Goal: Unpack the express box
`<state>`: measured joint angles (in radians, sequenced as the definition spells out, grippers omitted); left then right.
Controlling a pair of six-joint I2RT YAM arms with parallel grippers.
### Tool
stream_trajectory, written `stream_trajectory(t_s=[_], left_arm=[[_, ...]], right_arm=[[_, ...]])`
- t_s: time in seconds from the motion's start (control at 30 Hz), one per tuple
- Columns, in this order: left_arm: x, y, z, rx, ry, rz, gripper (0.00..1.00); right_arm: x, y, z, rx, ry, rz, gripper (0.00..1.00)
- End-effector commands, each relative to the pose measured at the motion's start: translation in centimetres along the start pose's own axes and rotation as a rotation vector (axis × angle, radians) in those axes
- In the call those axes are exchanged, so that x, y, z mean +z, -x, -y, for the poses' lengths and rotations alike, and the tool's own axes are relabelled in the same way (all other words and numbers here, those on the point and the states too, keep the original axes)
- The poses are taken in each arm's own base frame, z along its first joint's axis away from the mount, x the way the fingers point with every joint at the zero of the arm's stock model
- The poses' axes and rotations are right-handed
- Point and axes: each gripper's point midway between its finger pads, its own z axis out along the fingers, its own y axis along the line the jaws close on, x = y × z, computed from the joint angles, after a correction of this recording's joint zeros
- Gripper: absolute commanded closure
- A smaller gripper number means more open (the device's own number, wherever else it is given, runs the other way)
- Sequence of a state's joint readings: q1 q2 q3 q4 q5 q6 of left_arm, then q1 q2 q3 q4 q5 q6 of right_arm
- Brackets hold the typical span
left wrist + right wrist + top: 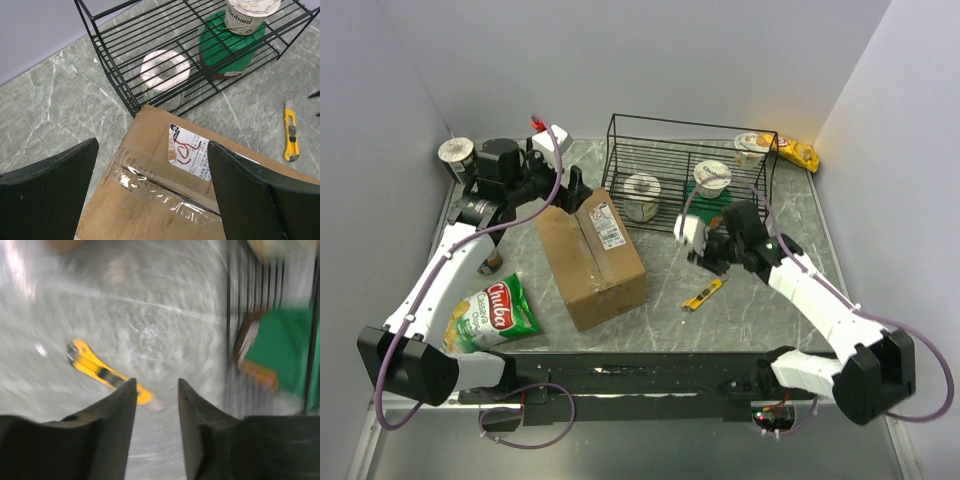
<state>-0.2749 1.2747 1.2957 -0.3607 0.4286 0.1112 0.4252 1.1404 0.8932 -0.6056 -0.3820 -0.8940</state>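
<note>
Chips bag (495, 312) and yellow knife (703, 294) flank express box (590, 255).

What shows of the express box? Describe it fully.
The express box is a brown corrugated cardboard carton, shut: clear tape runs along its top seam, with a white printed label beside it. It lies flat on the grey marbled table, angled, its far end near the black wire basket. The open left gripper hovers above that end, not touching it.
</note>
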Motion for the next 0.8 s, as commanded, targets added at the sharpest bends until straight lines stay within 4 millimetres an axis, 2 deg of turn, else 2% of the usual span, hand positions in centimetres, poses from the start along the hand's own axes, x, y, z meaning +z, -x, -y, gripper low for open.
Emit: stream_trajectory(t_s=[0.0, 0.03, 0.1, 0.13, 0.23, 0.33, 0.43, 0.6, 0.77], left_arm=[[0.0, 1.9, 0.9, 0.026, -0.039, 0.059, 0.04], [0.1, 1.7, 0.9, 0.035, -0.037, 0.053, 0.04], [0.0, 1.1, 0.8, 0.044, -0.031, 0.027, 0.04], [-0.1, 0.7, 0.7, 0.064, -0.029, 0.013, 0.04], [-0.5, -0.3, 0.3, 0.093, -0.003, -0.034, 0.04], [-1.0, -1.3, 0.0, 0.116, 0.02, -0.073, 0.04], [-1.1, -2.9, 0.0, 0.113, 0.025, -0.123, 0.03], [-0.9, -5.0, 0.9, 0.074, 0.007, -0.202, 0.03], [-0.4, -6.6, 1.6, 0.044, -0.027, -0.238, 0.04]], right_arm=[[-0.2, -0.1, 1.6, 0.651, -0.114, -0.126, 0.59], [0.4, -1.4, 0.5, 0.784, -0.089, -0.225, 0.57], [0.6, -1.4, 0.4, 0.896, -0.062, -0.255, 0.49], [0.7, -1.7, 0.2, 1.003, -0.053, -0.263, 0.39], [1.0, -2.0, -0.6, 1.092, -0.048, -0.268, 0.26], [1.0, -2.4, -1.8, 1.162, -0.038, -0.299, 0.23], [1.0, -3.9, -3.1, 1.208, -0.048, -0.368, 0.2], [1.9, -6.6, -6.1, 1.281, -0.029, -0.48, 0.25], [2.7, -8.0, -7.2, 1.326, -0.037, -0.524, 0.25]])
